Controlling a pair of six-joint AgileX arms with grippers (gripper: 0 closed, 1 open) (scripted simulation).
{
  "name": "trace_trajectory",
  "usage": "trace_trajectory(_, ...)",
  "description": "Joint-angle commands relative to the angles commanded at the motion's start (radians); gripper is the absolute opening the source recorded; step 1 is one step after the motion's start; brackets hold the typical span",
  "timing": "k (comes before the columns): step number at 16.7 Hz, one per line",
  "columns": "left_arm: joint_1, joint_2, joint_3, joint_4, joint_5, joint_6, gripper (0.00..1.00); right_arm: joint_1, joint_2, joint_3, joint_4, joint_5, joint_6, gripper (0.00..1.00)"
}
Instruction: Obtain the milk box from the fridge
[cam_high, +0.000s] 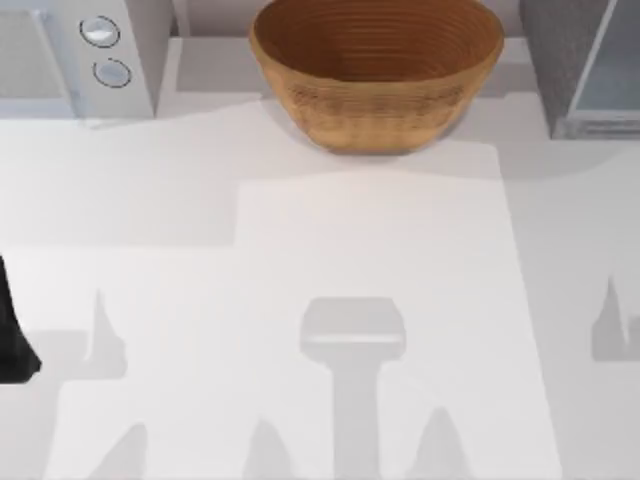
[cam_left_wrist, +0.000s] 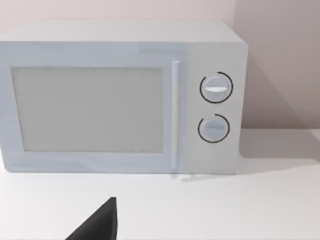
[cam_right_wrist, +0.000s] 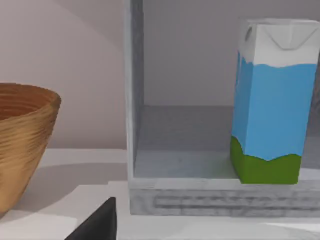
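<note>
No writing, brand, number or sign can be read anywhere. The milk box bears plain colour fields only: a white top, blue sides and a green bottom band, with no lettering on them. The white appliance has two round dials, each with a bar-shaped knob and no scale, figures or symbols around it. The fridge and the basket carry no label either.
</note>
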Motion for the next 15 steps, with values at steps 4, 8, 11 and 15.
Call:
trace_trajectory(4, 0.000, 0.000, 0.000, 0.000, 0.000, 0.000, 1.00, -0.102, 0.345, 0.033, 0.314, -0.095, 0.002, 1.00)
trace_trajectory(8, 0.000, 0.000, 0.000, 0.000, 0.000, 0.000, 1.00, -0.215, 0.764, 0.060, 0.655, -0.204, 0.009, 1.00)
trace_trajectory(11, 0.000, 0.000, 0.000, 0.000, 0.000, 0.000, 1.00, -0.295, 1.060, 0.080, 0.895, -0.282, 0.015, 1.00)
trace_trajectory(15, 0.000, 0.000, 0.000, 0.000, 0.000, 0.000, 1.00, -0.385, 1.357, 0.113, 1.168, -0.370, 0.020, 1.00)
